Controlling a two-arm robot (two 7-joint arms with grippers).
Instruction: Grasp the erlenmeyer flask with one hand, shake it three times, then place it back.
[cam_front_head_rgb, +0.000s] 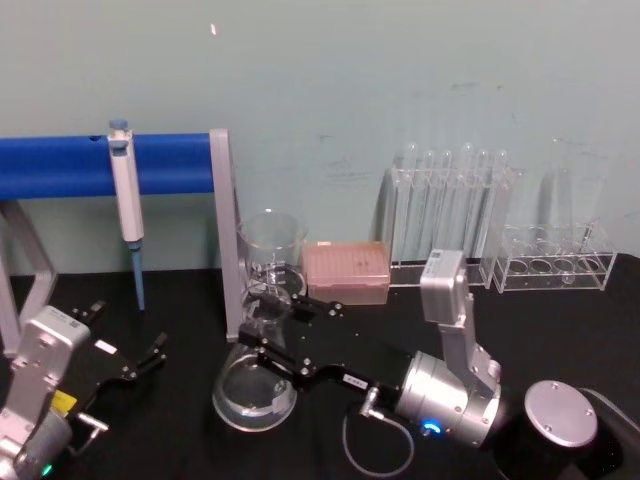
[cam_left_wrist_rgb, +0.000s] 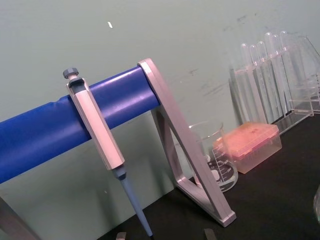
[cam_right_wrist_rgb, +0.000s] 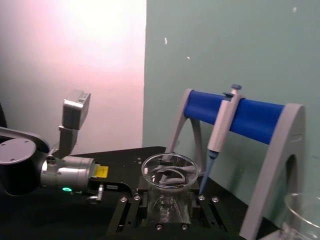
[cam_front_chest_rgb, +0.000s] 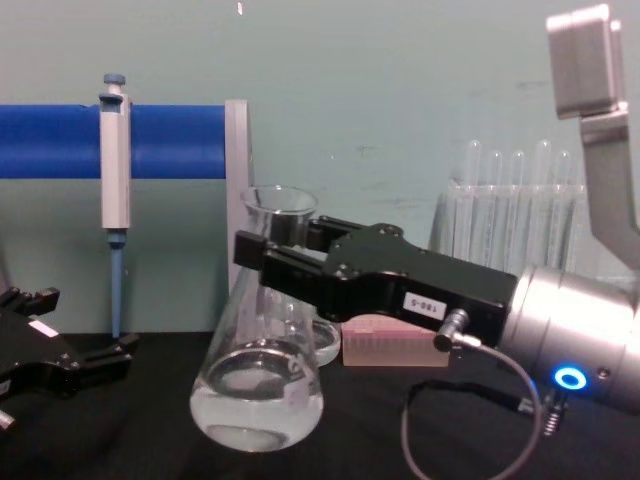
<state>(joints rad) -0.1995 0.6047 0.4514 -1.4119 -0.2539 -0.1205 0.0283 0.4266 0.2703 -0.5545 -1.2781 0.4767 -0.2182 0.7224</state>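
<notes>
The right tool (cam_front_head_rgb: 264, 316) reaches in from the table's (cam_front_head_rgb: 560, 320) right side, its long black jaws closed narrowly on the neck of the erlenmeyer flask (cam_front_head_rgb: 255, 395), just under the flared rim. The flask is left of the table's middle, towards the front edge, with clear liquid in its wide base. Whether the base touches the table I cannot tell. Just behind the flask stands a glass beaker (cam_front_head_rgb: 270, 242), with a pink tip box (cam_front_head_rgb: 346, 270) beside it and test-tube racks (cam_front_head_rgb: 450, 215) along the back edge. A pipette (cam_front_head_rgb: 125, 190) hangs from a blue bar (cam_front_head_rgb: 60, 165). The left tool (cam_front_head_rgb: 128, 328) sits by the front left corner, jaws spread, holding nothing.
</notes>
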